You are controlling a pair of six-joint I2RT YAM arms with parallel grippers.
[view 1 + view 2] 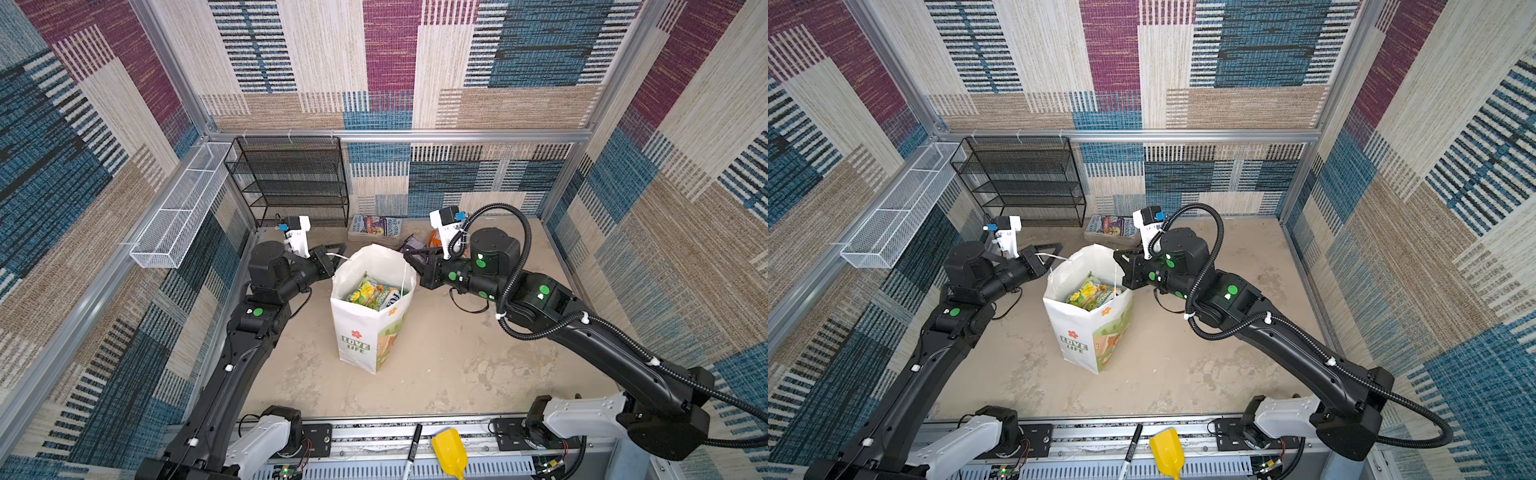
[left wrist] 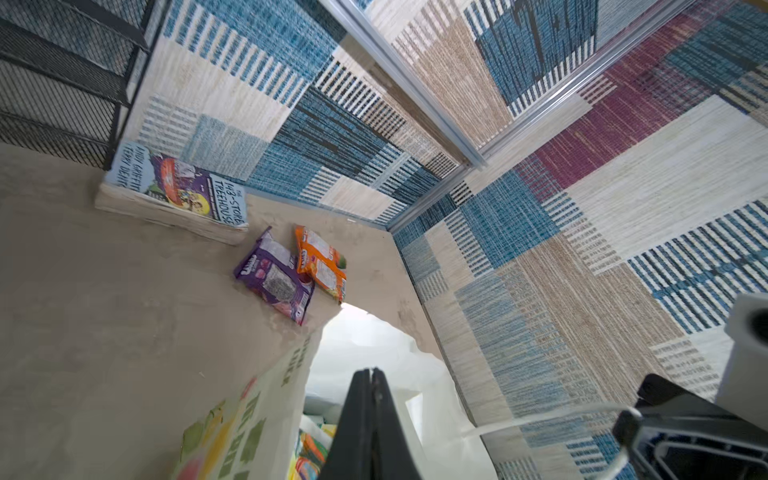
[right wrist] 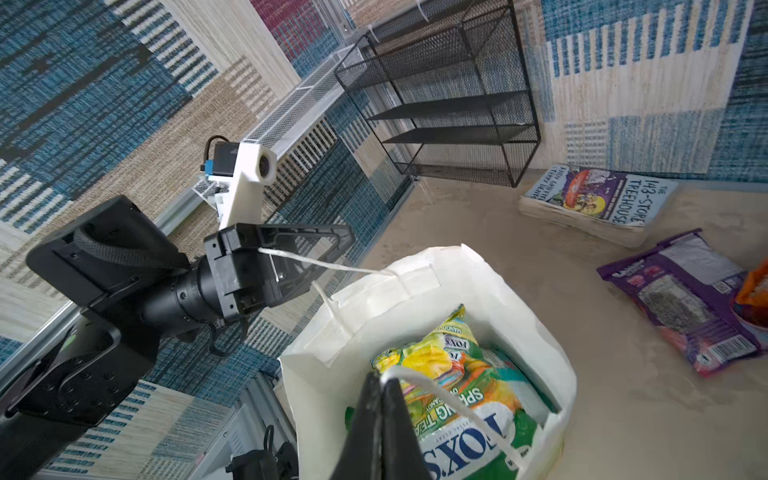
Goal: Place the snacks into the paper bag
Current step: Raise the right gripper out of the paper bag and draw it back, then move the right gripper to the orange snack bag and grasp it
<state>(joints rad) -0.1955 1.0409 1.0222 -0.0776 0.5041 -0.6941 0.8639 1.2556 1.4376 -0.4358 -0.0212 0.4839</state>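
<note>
My arms bend inward at mid-desk, left gripper and right gripper each clenching a cord handle of the upright paper bag. Snacks sit inside; purple packet and orange packet lie toward the far edge.

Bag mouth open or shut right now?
Open. The bag stands upright; the left hand and right hand hold its cord handles apart, and snacks show inside.

At mid worktop, bag upright, snacks inside. Behind it to the right, two packets flat, touching. Further back by the wall, book lying flat; left of it, rack.
</note>
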